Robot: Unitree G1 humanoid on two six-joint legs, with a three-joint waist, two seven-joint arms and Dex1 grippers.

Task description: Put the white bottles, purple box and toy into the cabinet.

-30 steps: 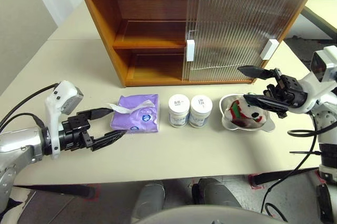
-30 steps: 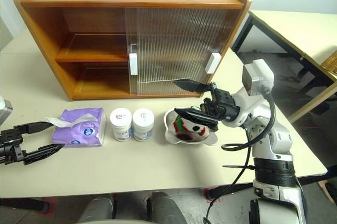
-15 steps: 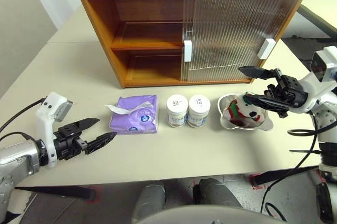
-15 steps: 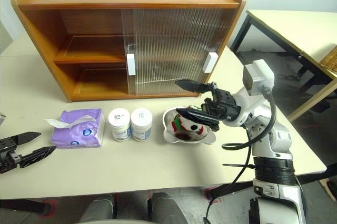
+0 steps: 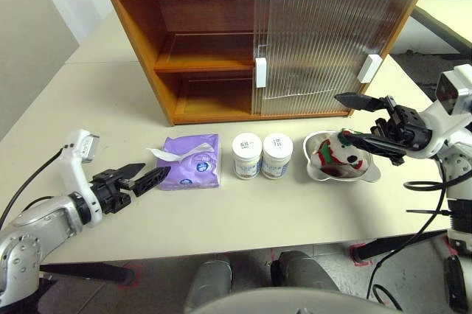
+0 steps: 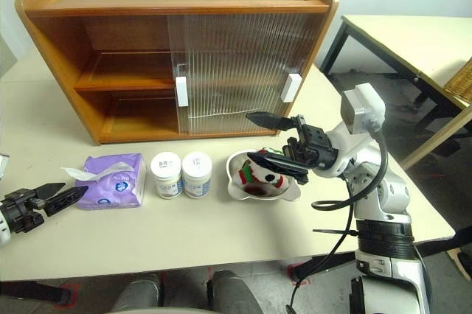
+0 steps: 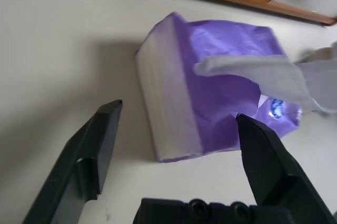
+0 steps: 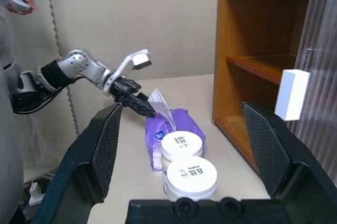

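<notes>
Purple box [image 5: 189, 170] lies flat on the worktop [image 5: 295, 211], long axis along the cabinet [image 5: 265, 37]. Left end effector [image 5: 144, 177] apart beside it; right end effector [image 5: 354, 119] apart above the toy [image 5: 341, 154].

The toy [image 5: 341, 155] lies partly hidden (inside the steel bowl [image 5: 318, 172]).

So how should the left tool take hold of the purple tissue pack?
Grip the purple box across its narrower width, near the end facing the left tool. Come in low along the table from that side. The open fingers already straddle that end, and the loose tissue on top makes a top grasp awkward.
</notes>
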